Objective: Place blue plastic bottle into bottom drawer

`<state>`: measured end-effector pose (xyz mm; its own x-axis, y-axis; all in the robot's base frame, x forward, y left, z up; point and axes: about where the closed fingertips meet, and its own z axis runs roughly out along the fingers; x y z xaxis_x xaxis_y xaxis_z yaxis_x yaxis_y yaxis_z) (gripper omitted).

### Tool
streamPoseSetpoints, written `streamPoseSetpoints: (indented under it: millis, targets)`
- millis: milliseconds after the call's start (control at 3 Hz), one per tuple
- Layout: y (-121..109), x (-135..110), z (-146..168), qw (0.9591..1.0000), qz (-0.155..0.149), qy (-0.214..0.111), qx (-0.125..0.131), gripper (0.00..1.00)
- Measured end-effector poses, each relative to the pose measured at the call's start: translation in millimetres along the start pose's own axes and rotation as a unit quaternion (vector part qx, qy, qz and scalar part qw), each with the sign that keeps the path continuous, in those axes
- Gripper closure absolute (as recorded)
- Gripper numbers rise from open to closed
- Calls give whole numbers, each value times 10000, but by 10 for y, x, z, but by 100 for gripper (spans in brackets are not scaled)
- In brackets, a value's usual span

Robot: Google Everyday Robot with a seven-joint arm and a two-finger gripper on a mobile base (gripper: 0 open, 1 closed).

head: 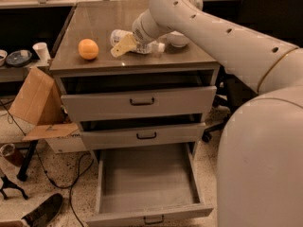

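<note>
The blue plastic bottle (146, 46) lies on its side on the cabinet top, between an orange (88, 48) and a white bowl (179, 39). My gripper (124, 45) is down at the bottle's left end, touching or right over it; the arm comes in from the right and covers part of the bottle. The bottom drawer (142, 178) is pulled fully out below, with a bare grey inside and a small dark handle (154, 219) at its front. The two upper drawers are out only slightly.
A cardboard box (35, 98) leans at the cabinet's left. A white cup (41, 51) and plates (18, 56) sit on a low shelf at the left. A black chair (270, 13) stands at the right. A shoe (43, 212) and cables lie on the floor.
</note>
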<state>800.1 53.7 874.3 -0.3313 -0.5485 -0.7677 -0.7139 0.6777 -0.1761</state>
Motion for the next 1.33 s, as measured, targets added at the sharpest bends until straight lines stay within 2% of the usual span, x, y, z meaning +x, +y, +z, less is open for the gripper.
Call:
streamPoseSetpoints:
  millis: [667,1333]
  targets:
    - [-116,235,108,9997,108,231,-8,0]
    - [-137,390,200,9985,183,452,-258,47]
